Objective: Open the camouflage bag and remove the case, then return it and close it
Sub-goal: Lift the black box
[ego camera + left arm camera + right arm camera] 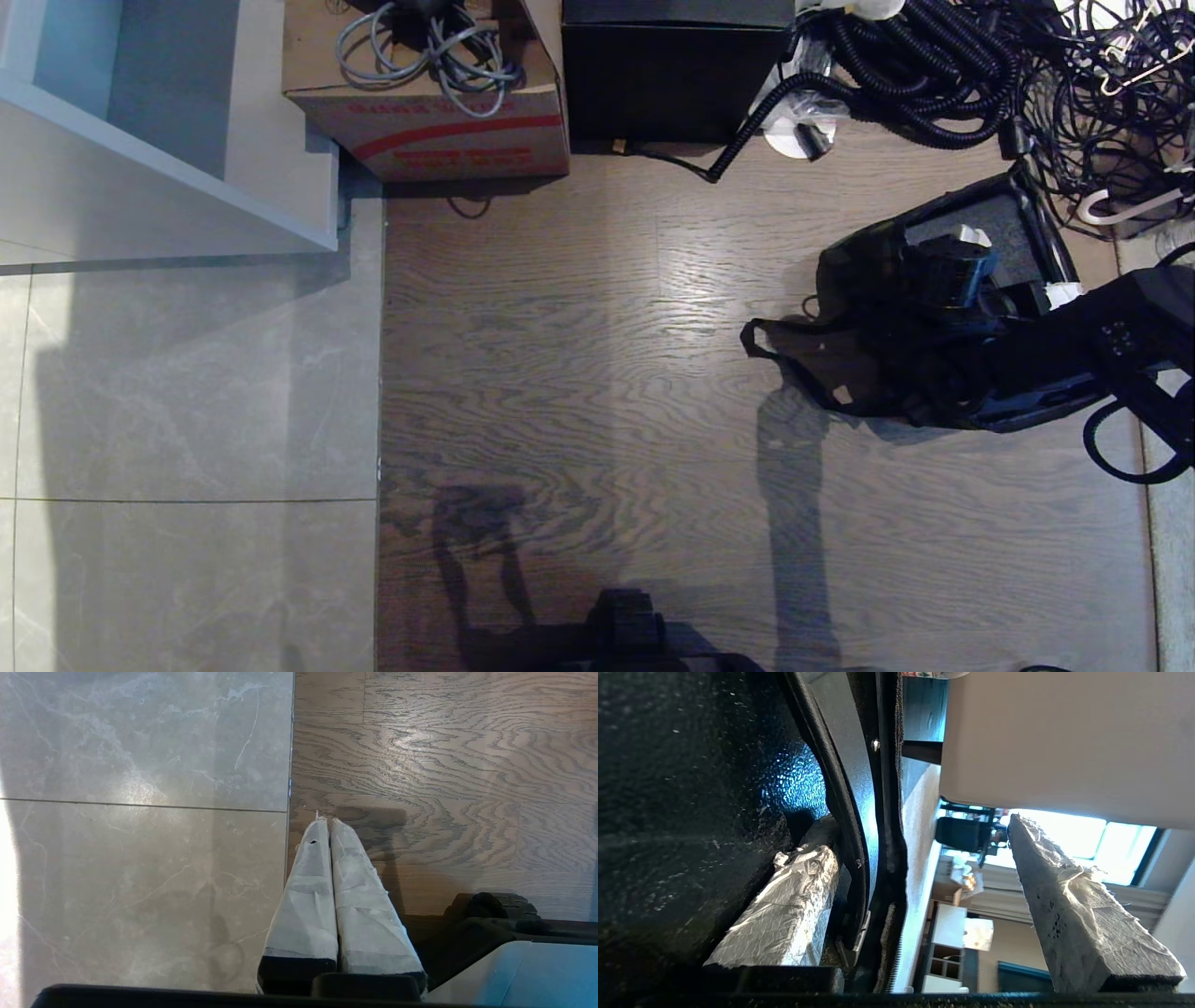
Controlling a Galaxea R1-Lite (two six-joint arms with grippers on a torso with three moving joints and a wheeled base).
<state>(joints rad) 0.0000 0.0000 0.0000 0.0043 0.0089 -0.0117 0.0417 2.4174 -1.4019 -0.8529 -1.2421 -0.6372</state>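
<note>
1. While the right arm (1120, 327) worked, the left gripper (327, 823) hung parked with its fingers pressed together on nothing, over the seam between tile floor (187, 420) and wood floor (579, 373).
2. At the wood floor's far edge, the red-striped cardboard box (439, 131) sat at the left corner. The black cube box (672, 84) stood just beside it.
3. The camouflage bag (845, 280) sat open near the wood floor's right edge, lid (1008, 224) flipped back, strap (794, 364) trailing toward the middle of the floor.
4. The right gripper (917, 826) was down at the bag, spread wide and clamping nothing. One finger (794, 891) was wedged between the speckled case (691, 788) and the bag's rim (850, 812); the other (1064, 905) stood outside in free air.
5. The case sat inside the bag.
6. My read: the step was getting a hold on the case. I couldn't tell whether that was for lifting out or seating back.
7. To do it well: get both fingers onto the case or its handle, not astride the bag wall, then close squarely. Pull straight up so the soft rim doesn't drag along.
8. Room: open wood floor left of the bag was the place to set the case.
9. Hazards: the cable pile (1074, 84) crowded the far right corner, and the strap loop was a snag risk.
</note>
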